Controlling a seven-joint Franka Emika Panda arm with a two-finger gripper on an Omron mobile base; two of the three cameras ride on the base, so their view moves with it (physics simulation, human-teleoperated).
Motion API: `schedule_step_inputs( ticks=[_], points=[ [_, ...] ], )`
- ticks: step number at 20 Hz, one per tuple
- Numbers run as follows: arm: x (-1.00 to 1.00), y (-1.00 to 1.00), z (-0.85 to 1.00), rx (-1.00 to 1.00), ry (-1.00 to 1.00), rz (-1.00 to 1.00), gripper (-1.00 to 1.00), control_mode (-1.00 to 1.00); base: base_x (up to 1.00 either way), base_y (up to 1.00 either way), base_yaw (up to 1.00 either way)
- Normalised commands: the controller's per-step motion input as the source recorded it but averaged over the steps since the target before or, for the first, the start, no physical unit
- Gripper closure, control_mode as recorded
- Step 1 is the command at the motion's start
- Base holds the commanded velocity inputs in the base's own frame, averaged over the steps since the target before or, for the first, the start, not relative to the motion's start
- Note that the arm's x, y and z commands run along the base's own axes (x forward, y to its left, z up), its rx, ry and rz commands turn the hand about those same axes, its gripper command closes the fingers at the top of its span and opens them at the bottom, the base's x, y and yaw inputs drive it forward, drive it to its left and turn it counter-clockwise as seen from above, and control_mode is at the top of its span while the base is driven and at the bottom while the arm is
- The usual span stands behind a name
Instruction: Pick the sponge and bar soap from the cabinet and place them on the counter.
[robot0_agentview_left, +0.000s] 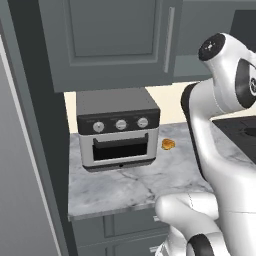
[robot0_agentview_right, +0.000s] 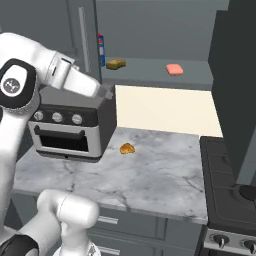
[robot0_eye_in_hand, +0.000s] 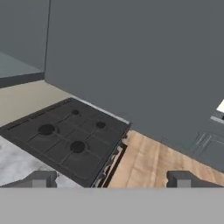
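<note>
Standing wide apart, the gripper's (robot0_eye_in_hand: 111, 180) two dark fingertips (robot0_eye_in_hand: 38, 179) are holding nothing as the hand camera is looking down over a black four-burner stove (robot0_eye_in_hand: 65, 138) and a strip of wooden floor (robot0_eye_in_hand: 153, 164) beside it. A large dark grey panel (robot0_eye_in_hand: 140, 65) is filling the background behind them.

Rising from its base in both base views, the white Franka arm (robot0_agentview_left: 220, 125) is bending high above the counter (robot0_agentview_right: 150, 175), a white-grey marble slab with thin dark veins sitting over grey drawer fronts (robot0_agentview_right: 130, 225). A silver toaster oven (robot0_agentview_left: 118, 130) with three knobs is sitting on the counter's left part, and a small glossy orange-yellow lump (robot0_agentview_right: 127, 148) is lying on the marble just beside it, to its right. The stove is adjoining the counter on the right, two of its knobs showing in the right base view.

Farther back, the cabinet (robot0_agentview_left: 110, 40) is hanging above the oven, its panelled door bearing a long silver bar handle (robot0_agentview_left: 170, 40). On its grey shelf (robot0_agentview_right: 150, 75), the sponge (robot0_agentview_right: 116, 64) is resting toward the left, with the salmon-pink bar soap (robot0_agentview_right: 174, 69) lying well apart to its right. A red and blue box (robot0_agentview_right: 101, 50) is standing upright just left of the sponge; any printing on it is too small to read.
</note>
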Motion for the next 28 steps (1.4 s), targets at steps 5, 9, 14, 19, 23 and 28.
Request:
schedule_step_inputs(
  ticks=[5, 9, 14, 19, 23, 28],
  points=[
    [0.00, 0.42, 0.00, 0.00, -0.03, 0.22, -1.00, -1.00, 0.00, 0.00, 0.00],
    [0.04, 0.44, 0.00, 0.00, -0.03, 0.24, -1.00, -1.00, 0.00, 0.00, 0.00],
    [0.12, 0.42, 0.00, 0.02, 0.00, 0.23, -1.00, -1.00, 0.00, 0.00, 0.00],
    [0.16, 0.40, 0.00, 0.02, 0.00, 0.23, -1.00, -1.00, 0.00, 0.00, 0.00],
    [0.22, 0.35, 0.01, 0.02, 0.00, 0.23, -1.00, -1.00, 0.00, 0.00, 0.00],
    [0.29, 0.26, 0.07, 0.03, -0.02, 0.21, -1.00, -1.00, 0.00, 0.00, 0.00]
  ],
)
